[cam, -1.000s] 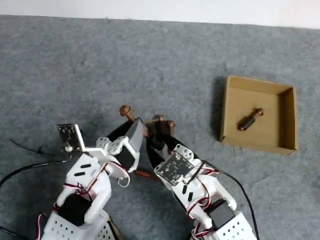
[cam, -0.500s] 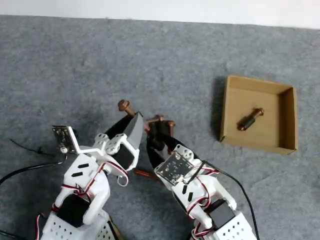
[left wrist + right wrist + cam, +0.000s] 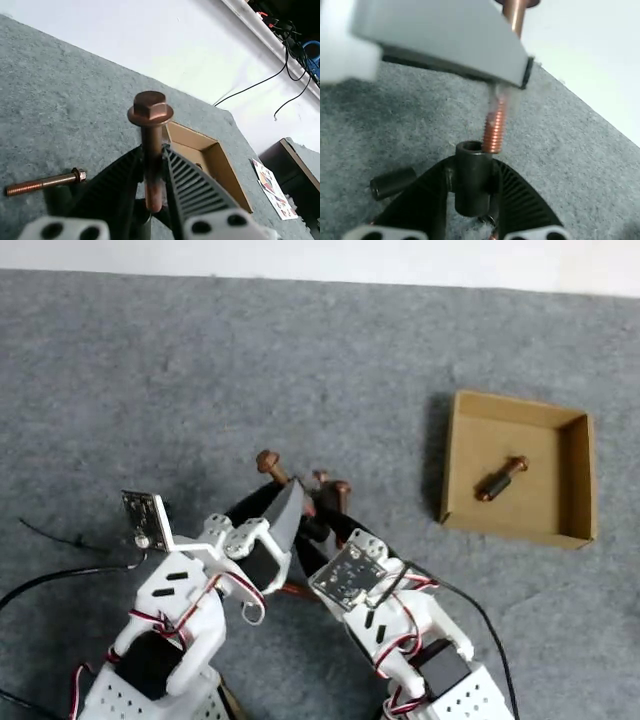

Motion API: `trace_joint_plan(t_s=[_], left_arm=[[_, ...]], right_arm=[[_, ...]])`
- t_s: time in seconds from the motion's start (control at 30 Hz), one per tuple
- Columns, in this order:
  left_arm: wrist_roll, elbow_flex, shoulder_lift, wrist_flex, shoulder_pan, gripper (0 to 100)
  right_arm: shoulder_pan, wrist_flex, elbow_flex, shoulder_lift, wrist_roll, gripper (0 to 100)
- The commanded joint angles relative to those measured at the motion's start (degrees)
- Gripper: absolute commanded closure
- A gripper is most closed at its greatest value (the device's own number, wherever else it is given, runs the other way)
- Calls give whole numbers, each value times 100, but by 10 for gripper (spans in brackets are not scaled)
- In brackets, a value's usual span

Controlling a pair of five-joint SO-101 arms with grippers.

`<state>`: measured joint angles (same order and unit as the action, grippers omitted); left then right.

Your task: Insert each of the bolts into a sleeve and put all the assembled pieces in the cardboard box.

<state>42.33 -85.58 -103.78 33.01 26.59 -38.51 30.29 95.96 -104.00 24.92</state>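
Bolt (image 3: 150,150) points thread-first (head uppermost) at sleeve (image 3: 471,175) mouth.

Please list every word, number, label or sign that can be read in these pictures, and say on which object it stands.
No text can be read.
The printed sheets past the table's edge: print too small and blurred to read.
The cardboard box, bolt and sleeve: no markings visible.

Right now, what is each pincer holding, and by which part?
The left pincer grips a bolt by its shank, below the head, head upward. The right pincer grips a sleeve by its sides, open end upward.
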Motion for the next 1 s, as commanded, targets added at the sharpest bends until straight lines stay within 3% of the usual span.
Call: trace_joint_plan(t_s=[0.0, 0.67, 0.97], left_arm=[[-9, 163, -92, 9, -171, 995], [-26, -505, -92, 9, 655, 995], [-369, -541, -92, 9, 620, 992]], right_arm=[[-31, -4, 769, -57, 53, 994], [277, -154, 769, -66, 9, 994], [277, -145, 769, -66, 26, 994]])
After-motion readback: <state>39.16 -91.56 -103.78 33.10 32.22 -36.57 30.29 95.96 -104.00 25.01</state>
